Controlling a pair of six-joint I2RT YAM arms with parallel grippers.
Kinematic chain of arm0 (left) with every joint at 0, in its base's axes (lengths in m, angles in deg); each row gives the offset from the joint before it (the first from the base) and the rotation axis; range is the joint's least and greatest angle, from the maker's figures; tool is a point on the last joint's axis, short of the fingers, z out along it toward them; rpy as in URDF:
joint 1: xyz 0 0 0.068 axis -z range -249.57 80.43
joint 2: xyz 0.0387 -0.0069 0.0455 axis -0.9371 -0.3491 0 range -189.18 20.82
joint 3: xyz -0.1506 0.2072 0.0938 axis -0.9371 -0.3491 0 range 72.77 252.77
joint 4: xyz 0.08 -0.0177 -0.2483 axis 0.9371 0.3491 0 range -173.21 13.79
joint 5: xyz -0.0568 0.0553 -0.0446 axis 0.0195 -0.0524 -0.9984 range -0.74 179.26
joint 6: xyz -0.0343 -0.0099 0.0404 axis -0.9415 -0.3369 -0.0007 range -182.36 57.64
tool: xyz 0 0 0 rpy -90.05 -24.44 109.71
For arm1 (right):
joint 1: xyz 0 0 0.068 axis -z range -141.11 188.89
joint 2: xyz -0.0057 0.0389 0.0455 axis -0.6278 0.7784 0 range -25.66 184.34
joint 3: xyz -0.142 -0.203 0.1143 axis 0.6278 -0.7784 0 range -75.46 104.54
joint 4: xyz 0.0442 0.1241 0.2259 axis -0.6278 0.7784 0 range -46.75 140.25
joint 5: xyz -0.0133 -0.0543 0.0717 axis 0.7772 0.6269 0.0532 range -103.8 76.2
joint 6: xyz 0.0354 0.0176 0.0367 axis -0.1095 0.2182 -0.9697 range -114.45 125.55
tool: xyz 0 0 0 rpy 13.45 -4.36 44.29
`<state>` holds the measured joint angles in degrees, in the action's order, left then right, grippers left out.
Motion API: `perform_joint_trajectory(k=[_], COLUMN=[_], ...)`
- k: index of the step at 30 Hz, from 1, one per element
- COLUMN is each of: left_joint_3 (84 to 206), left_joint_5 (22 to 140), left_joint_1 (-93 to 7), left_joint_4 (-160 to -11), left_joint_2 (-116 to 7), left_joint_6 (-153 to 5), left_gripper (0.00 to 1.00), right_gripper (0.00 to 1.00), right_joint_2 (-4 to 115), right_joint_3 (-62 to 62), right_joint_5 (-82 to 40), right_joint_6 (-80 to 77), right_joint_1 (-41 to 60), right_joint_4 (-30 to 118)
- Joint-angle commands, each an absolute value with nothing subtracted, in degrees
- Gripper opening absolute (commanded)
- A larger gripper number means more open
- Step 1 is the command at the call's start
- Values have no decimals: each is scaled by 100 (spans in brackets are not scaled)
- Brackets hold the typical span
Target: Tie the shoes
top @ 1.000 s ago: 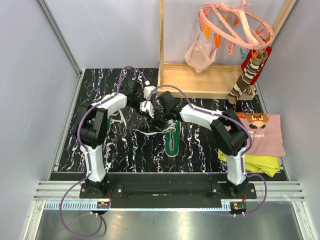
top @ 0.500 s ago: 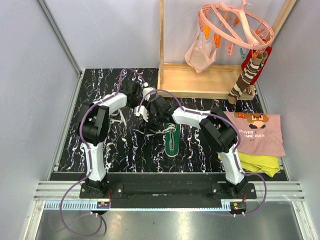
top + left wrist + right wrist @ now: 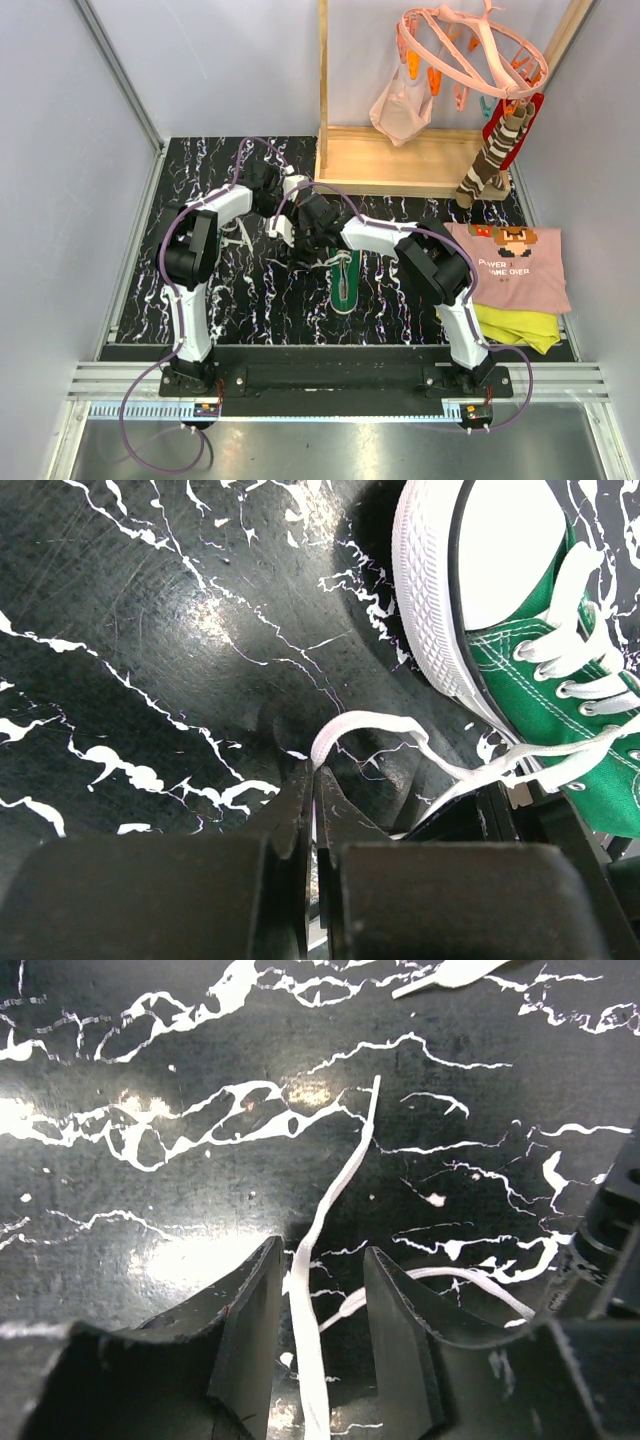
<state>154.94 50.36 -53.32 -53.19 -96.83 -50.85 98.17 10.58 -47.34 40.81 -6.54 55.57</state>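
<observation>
Top cam first: both arms are reaching in over the middle of the black marbled bench [image 3: 250,300], with the left hand [image 3: 280,190] and right hand [image 3: 290,228] bunched so close together that I can't read the fingers from up here. I count two green shoes [image 3: 345,285] in this view, one mostly hidden under the left arm. The other lies just right of the hands, with its front end tucked under the right arm and white laces spilling out toward them. Off to the right there's one pink T-shirt [image 3: 520,265] on top of one yellow cloth [image 3: 510,325], and at the back one pink clip hanger [image 3: 465,45]. On the left wrist cam, the left hand [image 3: 312,780] is clamped fully together, pinching a white lace loop [image 3: 370,720] right at the fingertips. One shoe [image 3: 560,670] sits upper right with its toe cap showing, and the lace runs back to it. On the right wrist cam, the right hand [image 3: 315,1270] is about half open and holding nothing. One lace strand [image 3: 345,1170] lies flat on the bench and runs between the two fingers [image 3: 250,1320] with a gap on each side. I count two more bits of lace here, one lower right and one at the top edge.
</observation>
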Motion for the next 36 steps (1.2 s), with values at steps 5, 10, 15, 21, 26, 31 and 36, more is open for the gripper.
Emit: perform_joint_trajectory(k=[5,10,15,21,26,31,36], left_joint_3=[15767,15768,15785,15794,15785,15426,14310], left_joint_5=[4742,4733,4707,4584,4575,4566,4698], left_joint_1=[-5331,-5340,-5331,-5322,-5304,-5287,-5269], left_joint_4=[-5376,-5367,-5367,-5376,-5367,-5297,-5279], left_joint_2=[-9792,-9836,-9845,-9634,-9336,-8862,-8080], left_joint_6=[-5199,-5243,-5252,-5155,-5181,-5120,-4549], left_gripper=[0,0,0,0,0,0,0], right_gripper=[47,45,15,0,0,0,0], right_joint_2=[9915,9950,9906,9388,8448,7457,6428], right_joint_3=[1226,1164,1050,1059,735,-20,-742], right_joint_5=[-4351,-4175,-4122,-3885,-4087,-4026,-3850], right_joint_6=[4808,5125,5196,4757,4300,3843,3280], right_joint_1=[-795,-918,-980,-910,-787,-620,-462], right_joint_4=[5986,6048,6022,5916,5934,6030,6162])
